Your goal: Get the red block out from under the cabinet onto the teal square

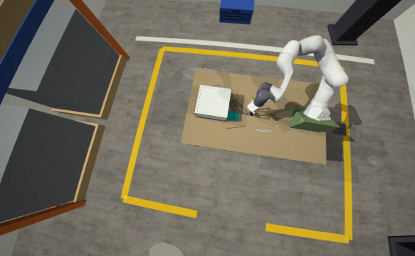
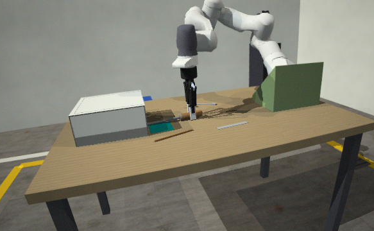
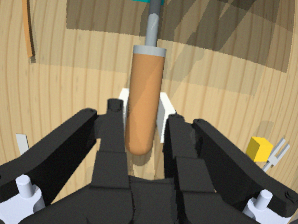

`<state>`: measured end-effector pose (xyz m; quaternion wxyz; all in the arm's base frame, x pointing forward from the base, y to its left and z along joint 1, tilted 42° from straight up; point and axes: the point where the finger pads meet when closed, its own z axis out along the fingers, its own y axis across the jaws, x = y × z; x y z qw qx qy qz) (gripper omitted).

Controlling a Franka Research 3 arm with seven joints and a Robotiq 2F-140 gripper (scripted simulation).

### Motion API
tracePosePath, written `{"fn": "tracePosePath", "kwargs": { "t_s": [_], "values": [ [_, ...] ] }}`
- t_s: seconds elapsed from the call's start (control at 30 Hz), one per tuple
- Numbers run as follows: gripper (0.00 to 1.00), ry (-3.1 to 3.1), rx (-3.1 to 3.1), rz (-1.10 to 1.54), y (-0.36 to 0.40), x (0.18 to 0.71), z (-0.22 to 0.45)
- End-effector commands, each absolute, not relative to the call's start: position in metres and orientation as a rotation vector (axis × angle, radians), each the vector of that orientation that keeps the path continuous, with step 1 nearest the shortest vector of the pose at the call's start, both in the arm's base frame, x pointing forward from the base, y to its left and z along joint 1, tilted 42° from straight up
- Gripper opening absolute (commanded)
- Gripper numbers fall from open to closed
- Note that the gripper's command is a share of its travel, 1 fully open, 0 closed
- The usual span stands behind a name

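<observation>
My gripper (image 1: pixel 252 113) (image 2: pixel 192 116) (image 3: pixel 142 102) is shut on the orange-brown handle of a screwdriver-like tool (image 2: pixel 185 116) (image 3: pixel 145 80), low over the table. Its grey shaft points toward the white cabinet (image 1: pixel 213 101) (image 2: pixel 110 123); in the exterior view it reaches the cabinet's right edge, and its tip is not visible. The teal square (image 1: pixel 233 116) (image 2: pixel 161 128) lies on the table just right of the cabinet in the top and exterior views; only a sliver shows at the top of the wrist view. The red block is not visible in any view.
An orange-brown stick (image 1: pixel 235 126) (image 2: pixel 174 135) (image 3: pixel 28 30) and a pale strip (image 1: pixel 263 130) (image 2: pixel 232 125) (image 3: pixel 22 143) lie on the near side. A yellow cube (image 3: pixel 259 149) and a grey fork-ended tool (image 3: pixel 276 158) lie on the other side. A green stand (image 2: pixel 297 86) is by the arm's base.
</observation>
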<state>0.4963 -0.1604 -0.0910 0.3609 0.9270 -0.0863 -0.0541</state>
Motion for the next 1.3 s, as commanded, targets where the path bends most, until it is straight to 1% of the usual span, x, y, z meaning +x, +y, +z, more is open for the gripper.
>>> {"fn": "tracePosePath", "kwargs": {
  "t_s": [0.0,0.6,1.27],
  "values": [
    [0.0,-0.262,2.391,-0.109,-0.156,0.489,-0.091],
    [0.0,-0.265,2.391,-0.108,-0.146,0.444,-0.091],
    [0.0,-0.266,2.39,-0.107,-0.139,0.413,-0.091]
  ]
}}
